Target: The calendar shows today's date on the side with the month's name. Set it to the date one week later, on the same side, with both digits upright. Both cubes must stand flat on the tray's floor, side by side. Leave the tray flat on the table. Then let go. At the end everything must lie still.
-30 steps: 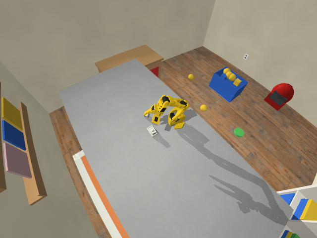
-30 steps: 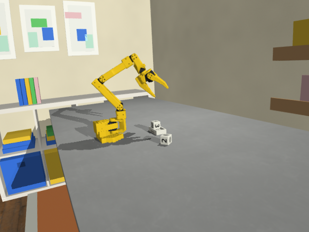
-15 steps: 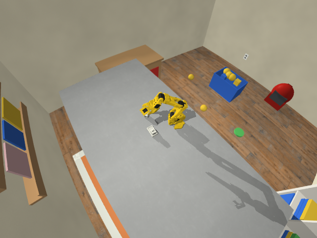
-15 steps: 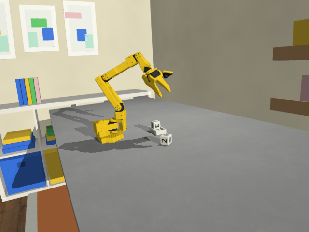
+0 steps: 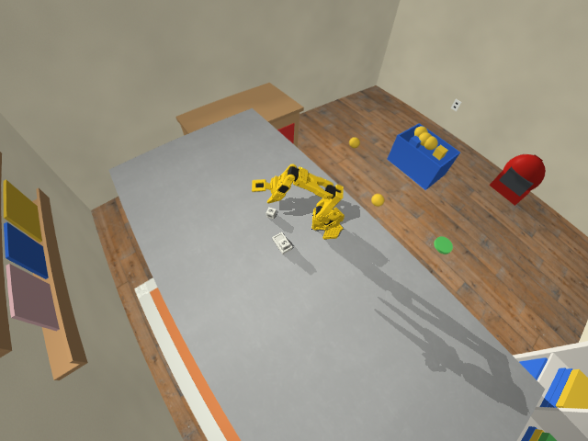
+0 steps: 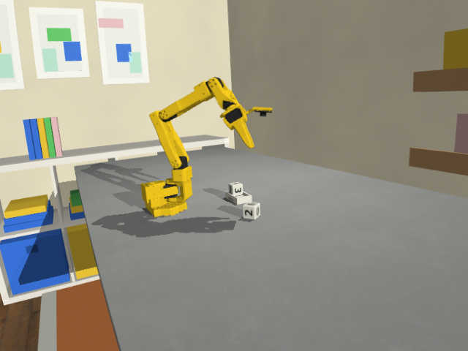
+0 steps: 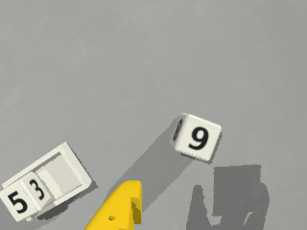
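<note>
Step in hand, as we judged it: choosing a face on the loose white cube with black digits [image 5: 271, 212] [image 6: 251, 210] [image 7: 198, 138], which lay outside the shallow white tray [image 5: 275, 237] [image 6: 242, 199] [image 7: 78, 163] on the grey worktop [image 5: 213, 285] [image 6: 302, 245] [image 7: 120, 48]. The yellow gripper [image 5: 270, 200] [image 6: 251, 145] [image 7: 137, 187] hung above, spread partway, pinching nothing. A second white cube [image 5: 284, 243] [image 6: 235, 188] [image 7: 18, 202] sat at one end of the tray, 5 uppermost.

Next move called for lining up on the loose cube – 9 on top – then perhaps turning it. Snags: the month side was unreadable to us, and the seated cube could be knocked during insertion. Blue ball bin [image 5: 412, 163] stood off on the floor, no hindrance.
</note>
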Robot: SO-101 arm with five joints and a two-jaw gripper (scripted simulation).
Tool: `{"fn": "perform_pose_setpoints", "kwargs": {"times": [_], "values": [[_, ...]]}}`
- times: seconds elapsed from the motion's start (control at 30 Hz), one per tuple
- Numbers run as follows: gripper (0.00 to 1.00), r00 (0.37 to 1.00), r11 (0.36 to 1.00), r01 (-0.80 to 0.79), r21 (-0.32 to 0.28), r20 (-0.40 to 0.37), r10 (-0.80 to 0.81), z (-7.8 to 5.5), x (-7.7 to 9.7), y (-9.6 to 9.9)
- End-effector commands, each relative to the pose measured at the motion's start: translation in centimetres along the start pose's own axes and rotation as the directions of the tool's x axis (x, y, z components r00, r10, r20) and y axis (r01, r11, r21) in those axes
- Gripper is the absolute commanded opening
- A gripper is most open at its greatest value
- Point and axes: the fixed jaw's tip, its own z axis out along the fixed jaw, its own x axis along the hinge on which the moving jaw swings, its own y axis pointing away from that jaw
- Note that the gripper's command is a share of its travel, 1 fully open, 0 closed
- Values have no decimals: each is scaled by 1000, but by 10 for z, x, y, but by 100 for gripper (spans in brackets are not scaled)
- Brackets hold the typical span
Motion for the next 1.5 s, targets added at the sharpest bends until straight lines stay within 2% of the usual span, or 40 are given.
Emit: {"fn": "perform_pose_setpoints", "kwargs": {"times": [0.0,0.1,0.4,0.9,1.03,1.23,1.3,1.47], "values": [[35,988,988,-152,23,46,151,-4,-11,-12],[35,971,971,-235,32,48,233,-3,-12,-18],[35,938,938,-344,44,53,342,-2,-14,-26],[35,930,929,-367,48,37,366,2,-13,-28],[35,929,929,-367,55,-27,369,14,-9,-27],[35,908,928,-365,74,-192,372,44,5,-25],[35,908,928,-365,74,-192,372,44,5,-25],[35,869,929,-360,89,-331,369,68,21,-22]]}}
